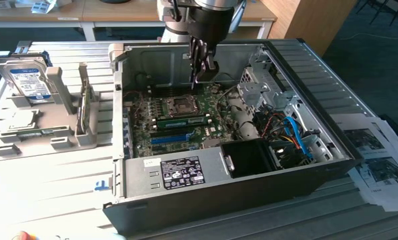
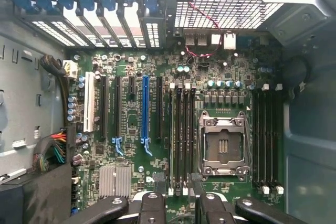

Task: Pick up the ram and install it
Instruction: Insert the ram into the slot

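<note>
Partly open and empty, my gripper (image 2: 177, 182) hangs over the motherboard (image 2: 131, 64) inside the computer case (image 1: 185, 200); the ram (image 1: 182, 121) stands seated in a slot just beside the processor socket (image 1: 183, 104).

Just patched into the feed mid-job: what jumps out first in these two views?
The open computer case dominates the table, its green circuit board and processor socket laid bare. The pincer hangs open inside it above the board, holding nothing, close to a green ram stick set in a slot. At the exterior view's left, a hard drive stands in a grey holder.
</note>
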Controlling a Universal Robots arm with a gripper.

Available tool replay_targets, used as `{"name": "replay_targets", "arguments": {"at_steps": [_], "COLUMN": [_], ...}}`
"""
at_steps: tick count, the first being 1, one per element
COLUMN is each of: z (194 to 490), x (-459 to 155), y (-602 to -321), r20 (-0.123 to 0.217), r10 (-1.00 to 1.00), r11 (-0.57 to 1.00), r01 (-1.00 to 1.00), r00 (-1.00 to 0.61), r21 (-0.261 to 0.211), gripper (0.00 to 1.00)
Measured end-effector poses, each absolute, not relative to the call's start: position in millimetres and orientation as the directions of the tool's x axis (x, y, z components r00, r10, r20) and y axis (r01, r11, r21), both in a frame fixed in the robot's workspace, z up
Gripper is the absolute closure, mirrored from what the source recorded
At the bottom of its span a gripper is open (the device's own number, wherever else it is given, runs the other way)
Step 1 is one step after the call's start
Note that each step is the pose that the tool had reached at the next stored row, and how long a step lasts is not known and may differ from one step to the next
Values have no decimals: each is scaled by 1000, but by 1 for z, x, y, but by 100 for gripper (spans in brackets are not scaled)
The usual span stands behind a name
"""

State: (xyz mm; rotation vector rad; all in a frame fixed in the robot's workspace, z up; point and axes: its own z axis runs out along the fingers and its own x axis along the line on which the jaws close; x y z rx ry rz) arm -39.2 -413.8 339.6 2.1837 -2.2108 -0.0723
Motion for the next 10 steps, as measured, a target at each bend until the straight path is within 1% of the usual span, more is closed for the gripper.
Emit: {"name": "replay_targets", "arguments": {"at_steps": [10], "z": [354], "x": [-39], "y": [-414], "r20": [-9], "r10": [-1000], "r11": [12], "r01": [-998], "r00": [-13], "r21": [56], "gripper": [69]}}
